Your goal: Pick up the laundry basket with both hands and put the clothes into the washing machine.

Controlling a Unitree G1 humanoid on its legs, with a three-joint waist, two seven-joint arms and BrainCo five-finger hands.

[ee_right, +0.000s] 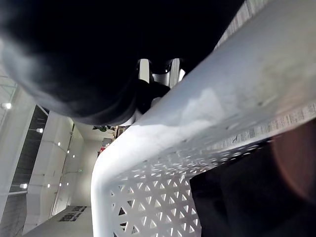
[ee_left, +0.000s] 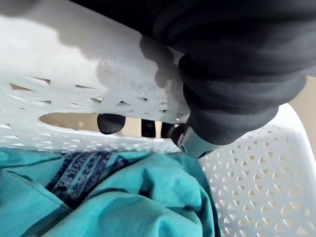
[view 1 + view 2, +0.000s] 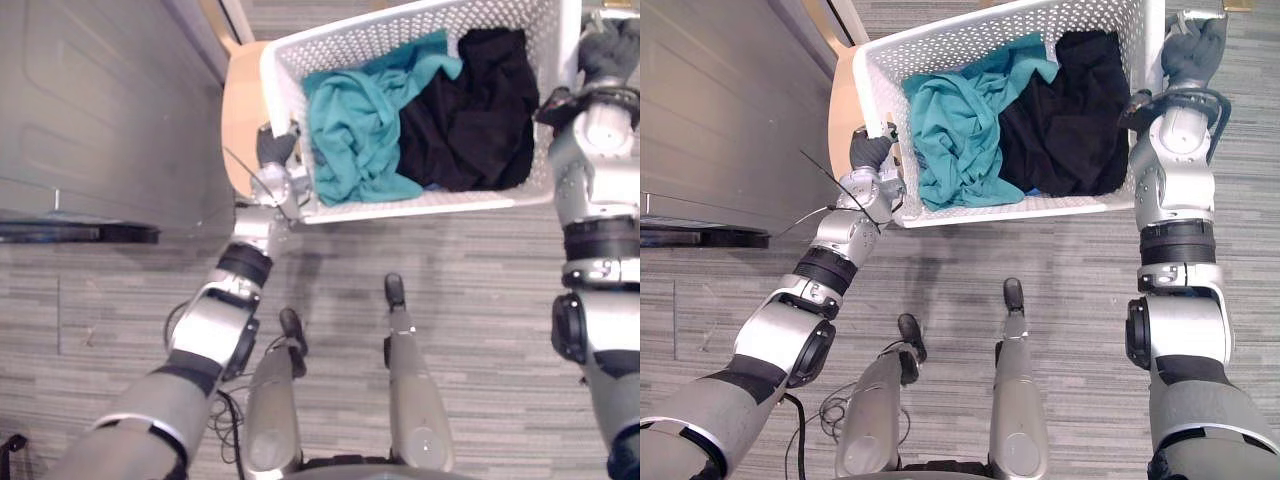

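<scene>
A white perforated laundry basket [image 3: 470, 202] hangs above the floor between my two hands. Inside it a teal garment [image 3: 365, 125] lies toward my left and a black garment [image 3: 480, 105] toward my right. My left hand [image 3: 275, 148] grips the basket's left end; in the left wrist view its dark fingertips [image 2: 109, 123] poke through the handle slot of the basket [image 2: 98, 64]. My right hand [image 3: 1190, 50] clasps the right end, and in the right wrist view its fingers [image 1: 144, 71] curl over the basket's rim [image 1: 207, 118].
A tan wooden round seat [image 3: 243, 120] stands under the basket's left end. A large grey panel [image 3: 100, 100] with a dark rounded edge [image 3: 80, 233] runs along the left. Grey plank floor [image 3: 480, 290] lies in front.
</scene>
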